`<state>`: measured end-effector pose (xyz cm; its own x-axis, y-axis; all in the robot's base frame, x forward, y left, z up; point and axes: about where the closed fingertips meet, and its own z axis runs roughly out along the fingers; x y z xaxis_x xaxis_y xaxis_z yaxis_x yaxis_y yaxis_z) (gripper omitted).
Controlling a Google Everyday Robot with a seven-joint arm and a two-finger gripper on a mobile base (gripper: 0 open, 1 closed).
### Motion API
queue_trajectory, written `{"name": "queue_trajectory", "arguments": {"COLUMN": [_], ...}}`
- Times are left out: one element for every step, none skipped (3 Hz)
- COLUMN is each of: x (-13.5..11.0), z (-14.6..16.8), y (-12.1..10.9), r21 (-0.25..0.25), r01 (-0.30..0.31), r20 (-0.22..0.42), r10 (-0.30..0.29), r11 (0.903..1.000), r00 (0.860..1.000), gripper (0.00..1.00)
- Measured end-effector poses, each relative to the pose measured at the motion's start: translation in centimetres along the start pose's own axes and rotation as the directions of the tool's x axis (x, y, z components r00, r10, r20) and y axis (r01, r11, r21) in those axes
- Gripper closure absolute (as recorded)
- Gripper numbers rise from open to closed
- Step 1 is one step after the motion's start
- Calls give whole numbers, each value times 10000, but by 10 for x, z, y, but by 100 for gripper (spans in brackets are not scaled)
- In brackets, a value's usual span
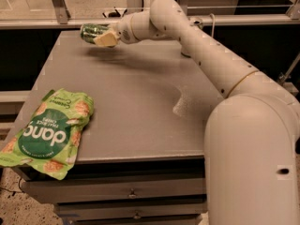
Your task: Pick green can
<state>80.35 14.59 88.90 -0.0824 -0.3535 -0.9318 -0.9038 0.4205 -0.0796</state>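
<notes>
The green can is dark mottled green with a silver end. It lies sideways in my gripper, lifted clear above the far left part of the grey table. My gripper is shut on the can's right end. A shadow falls on the tabletop beneath it. My white arm reaches from the lower right across the table to the far side.
A green chip bag lies at the table's front left corner, overhanging the edge. A pale smudge marks the tabletop near the arm. Drawers sit under the table front. A rail and chair legs stand beyond the far edge.
</notes>
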Motion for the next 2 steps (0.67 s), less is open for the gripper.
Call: {"name": "queue_trajectory", "arguments": {"x": [-24,-25], "z": [-34,-38], "y": [25,30], "r21": [-135,-180], "r01": [332,358], "r20": [467,484], "r10": [-326,-349], "r11": [9994,9992], "r00": [9984,9982], "gripper": [100,100]}}
